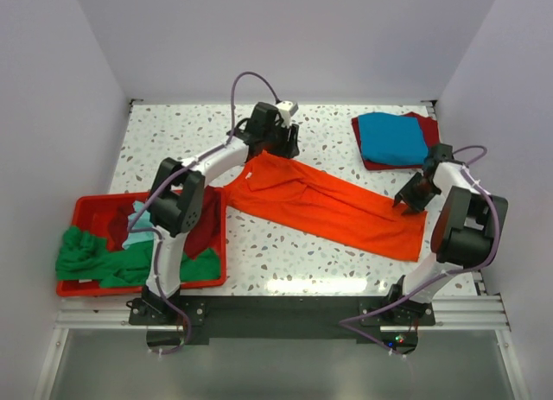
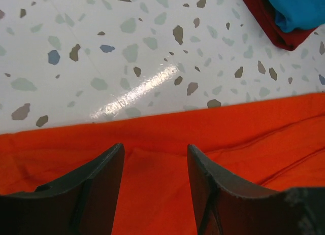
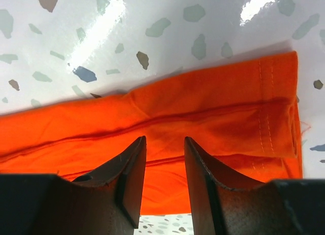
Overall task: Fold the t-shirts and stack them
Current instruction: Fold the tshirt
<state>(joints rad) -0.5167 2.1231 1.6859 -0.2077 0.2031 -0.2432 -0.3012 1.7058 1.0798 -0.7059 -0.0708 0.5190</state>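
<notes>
Nearest us on the left, a red bin sits on the speckled tabletop. A green t-shirt spills over its near-left rim, and a dark red t-shirt and a bit of a light teal t-shirt lie inside with it. Beyond that, the orange t-shirt lies across the middle as a long, narrow band, slanting from far left to near right. Our right tool hangs over its near-right end, by the stitched hem — the jaws stand partly apart with nothing pinched between them, and the cloth lies beneath. Our left tool hangs over the far-left end, close to the cloth's far edge — its jaws are parted too and hold nothing. Whether either tool's tips touch the fabric, we cannot tell. Farthest away, at the far right, a folded blue t-shirt rests on top of a folded dark red t-shirt.
</notes>
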